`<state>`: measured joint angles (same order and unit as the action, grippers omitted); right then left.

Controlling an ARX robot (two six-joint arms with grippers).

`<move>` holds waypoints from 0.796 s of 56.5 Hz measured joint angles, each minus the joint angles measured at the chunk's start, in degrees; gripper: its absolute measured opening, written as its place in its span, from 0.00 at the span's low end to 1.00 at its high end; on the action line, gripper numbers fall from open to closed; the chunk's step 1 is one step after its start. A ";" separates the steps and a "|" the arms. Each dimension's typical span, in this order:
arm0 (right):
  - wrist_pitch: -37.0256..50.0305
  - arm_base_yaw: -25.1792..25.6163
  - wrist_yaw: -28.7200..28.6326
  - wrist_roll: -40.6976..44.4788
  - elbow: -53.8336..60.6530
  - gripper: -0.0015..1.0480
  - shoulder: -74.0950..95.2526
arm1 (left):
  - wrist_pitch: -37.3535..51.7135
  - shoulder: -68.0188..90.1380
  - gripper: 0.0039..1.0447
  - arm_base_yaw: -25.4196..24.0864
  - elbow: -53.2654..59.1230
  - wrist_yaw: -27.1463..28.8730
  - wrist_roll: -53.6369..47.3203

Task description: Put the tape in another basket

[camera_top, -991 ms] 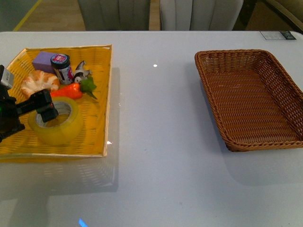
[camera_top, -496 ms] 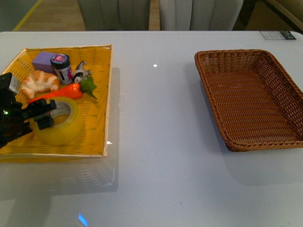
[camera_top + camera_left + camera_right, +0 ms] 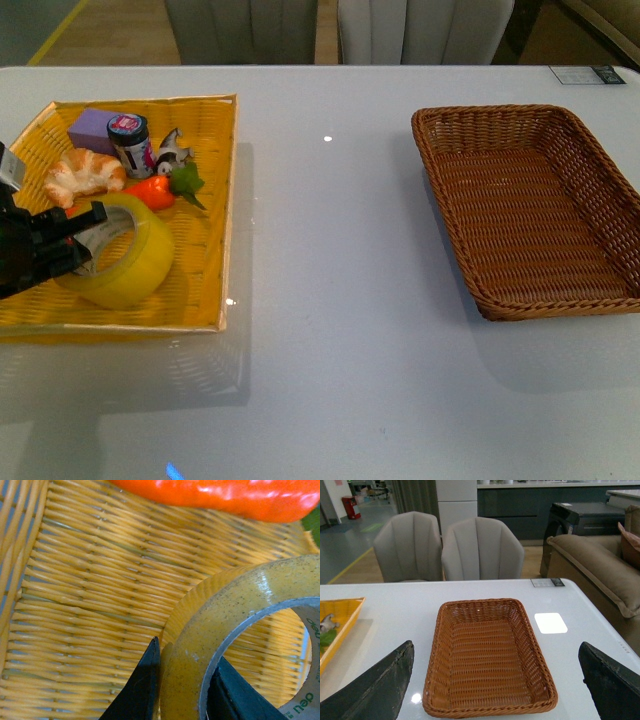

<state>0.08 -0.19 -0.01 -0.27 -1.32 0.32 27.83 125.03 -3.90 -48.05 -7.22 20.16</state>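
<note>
Inside the yellow woven tray (image 3: 205,215), the left gripper (image 3: 90,235) pinches the wall of the packing tape roll (image 3: 135,265), with one finger outside and one in its core. The roll sits tilted, near an orange carrot (image 3: 150,190). The right gripper (image 3: 495,652), jaws wide apart, faces the brown wicker basket (image 3: 520,200), well apart from the tray.

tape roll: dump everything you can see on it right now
The tape is a wide, glossy roll of translucent yellowish film on a grey-white inner core with dark print. It lies tilted in the yellow tray, its hole facing up and toward the left arm, close to the orange vegetable toy. The left hand pinches its wall, with one black finger inside the core and one outside. Its lower edge looks to rest on the weave.
</note>
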 joint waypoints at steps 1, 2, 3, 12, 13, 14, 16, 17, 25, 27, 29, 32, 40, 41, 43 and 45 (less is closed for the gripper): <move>0.00 0.00 0.00 0.00 0.00 0.91 0.00 | 0.07 -0.61 0.15 0.00 0.28 -0.07 0.09; 0.00 0.00 0.00 0.00 0.00 0.91 0.00 | 0.22 -1.86 0.15 0.00 0.79 -0.15 0.15; 0.00 0.00 0.00 0.00 0.00 0.91 0.00 | 0.28 -2.49 0.15 0.02 1.03 -0.22 0.26; 0.00 0.00 0.00 0.00 0.00 0.91 0.00 | -0.79 -13.00 0.15 1.97 2.73 -0.44 1.57; 0.00 0.00 0.00 0.00 0.00 0.91 0.00 | -0.98 -13.62 0.15 2.23 2.73 -0.44 1.68; 0.02 0.00 0.00 0.00 0.00 0.91 0.00 | -1.38 -14.75 0.15 2.75 2.73 -0.42 1.90; 0.00 0.00 0.00 0.00 0.00 0.91 0.00 | -1.97 -16.31 0.15 3.65 2.64 -0.42 2.14; 0.00 0.00 0.00 0.00 0.00 0.91 0.00 | -2.58 -17.20 0.15 4.37 2.47 -0.42 2.32; 0.00 0.00 0.00 0.00 0.00 0.91 0.00 | -6.16 -20.85 0.15 10.14 0.02 -0.09 3.65; 0.00 0.00 0.00 0.00 0.00 0.91 0.00 | -7.13 -21.57 0.15 12.50 -1.27 -0.04 4.26; 0.00 0.00 0.00 0.00 0.00 0.91 0.00 | -7.89 -22.03 0.15 14.36 -2.38 -0.04 4.68; 0.00 0.00 0.00 0.00 0.00 0.91 0.00 | -8.96 -22.69 0.15 17.40 -4.22 -0.04 5.35; 0.00 0.00 0.00 0.00 0.00 0.91 0.00 | -11.26 -23.39 0.15 25.11 -8.59 -0.17 7.45; 0.00 0.00 0.00 0.00 0.00 0.91 0.00 | -11.41 -23.39 0.15 25.68 -8.85 -0.24 7.56; 0.00 0.00 0.00 0.00 0.00 0.91 0.00 | -11.78 -23.39 0.15 27.26 -9.60 -0.33 7.98; 0.00 0.00 0.00 0.00 0.00 0.91 0.00 | -12.20 -23.39 0.15 29.20 -10.34 -0.37 8.46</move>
<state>0.08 -0.19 -0.01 -0.27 -1.32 0.32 15.64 101.65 25.30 -58.39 -7.60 28.62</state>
